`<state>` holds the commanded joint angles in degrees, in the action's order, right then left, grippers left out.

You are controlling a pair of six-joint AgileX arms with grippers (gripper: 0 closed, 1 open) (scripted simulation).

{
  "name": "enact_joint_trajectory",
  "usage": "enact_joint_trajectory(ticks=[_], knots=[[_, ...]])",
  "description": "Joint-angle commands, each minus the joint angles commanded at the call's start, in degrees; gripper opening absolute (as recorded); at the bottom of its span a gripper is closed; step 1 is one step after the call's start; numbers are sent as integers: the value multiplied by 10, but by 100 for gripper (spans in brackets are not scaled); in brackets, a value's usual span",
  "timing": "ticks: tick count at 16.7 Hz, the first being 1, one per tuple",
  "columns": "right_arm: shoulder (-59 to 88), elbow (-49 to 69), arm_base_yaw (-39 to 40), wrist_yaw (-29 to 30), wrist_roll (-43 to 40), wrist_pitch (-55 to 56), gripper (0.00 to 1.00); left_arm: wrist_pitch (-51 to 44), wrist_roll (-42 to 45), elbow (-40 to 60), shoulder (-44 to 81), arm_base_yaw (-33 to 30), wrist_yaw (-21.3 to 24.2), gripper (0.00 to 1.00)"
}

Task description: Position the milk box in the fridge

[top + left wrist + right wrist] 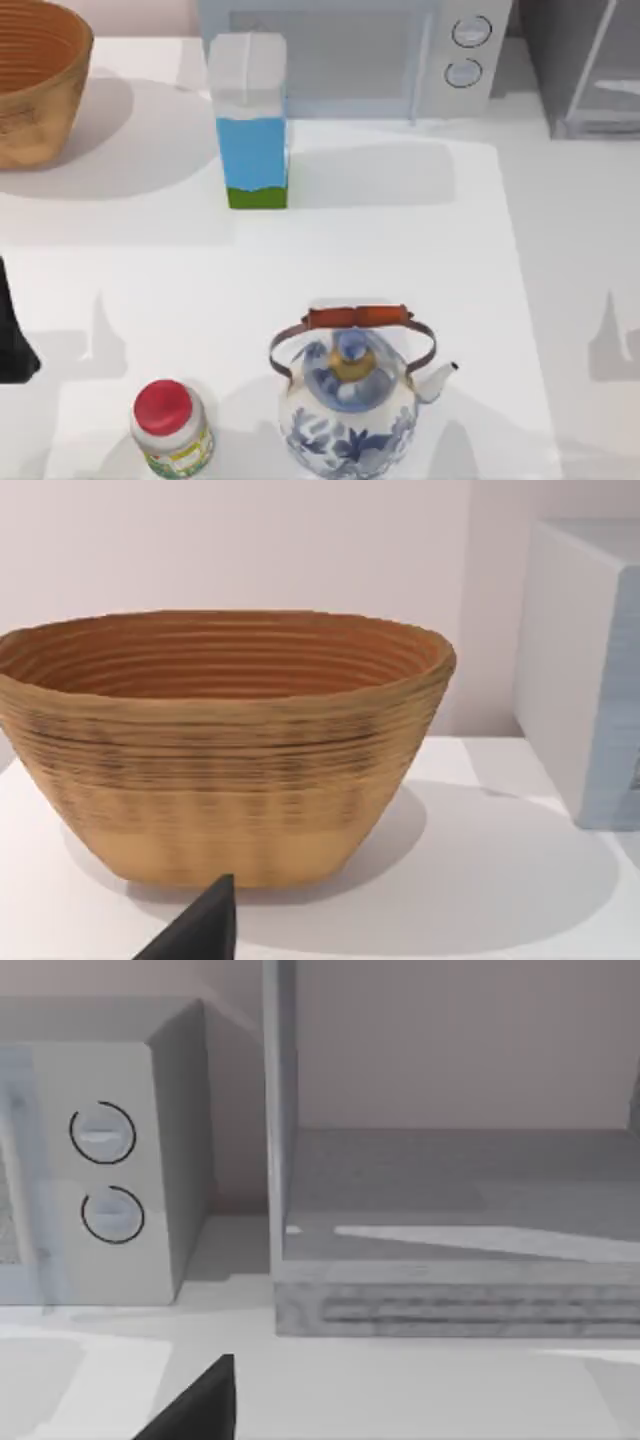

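Note:
The milk box [251, 120] stands upright at the back of the table, left of centre, just in front of the microwave. It has a white gabled top, a sky-blue body and a green strip at its base. The fridge [588, 70] is at the far right back corner; in the right wrist view the fridge [460, 1210] shows a pale upright frame and a grey shelf inside. My left arm [12, 340] sits at the left edge, well short of the carton. A dark tip of my left gripper [200, 932] faces the basket. My right gripper [200, 1405] faces the fridge and the microwave.
A woven basket [35, 80] fills the back left corner. The light-grey microwave [370, 55] with two round knobs stands between carton and fridge. Near the front are a red-capped white jar [172, 430] and a blue-and-white teapot [350, 400].

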<state>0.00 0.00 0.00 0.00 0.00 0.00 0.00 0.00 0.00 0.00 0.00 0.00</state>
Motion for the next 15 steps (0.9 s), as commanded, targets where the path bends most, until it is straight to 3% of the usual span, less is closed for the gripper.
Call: enact_joint_trajectory(ticks=[7,15], knots=[[70,77,60,21,19,18,100,0,0,0,0,0,0,100],[399,406,266,175,109,76,100,0,0,0,0,0,0,100]])
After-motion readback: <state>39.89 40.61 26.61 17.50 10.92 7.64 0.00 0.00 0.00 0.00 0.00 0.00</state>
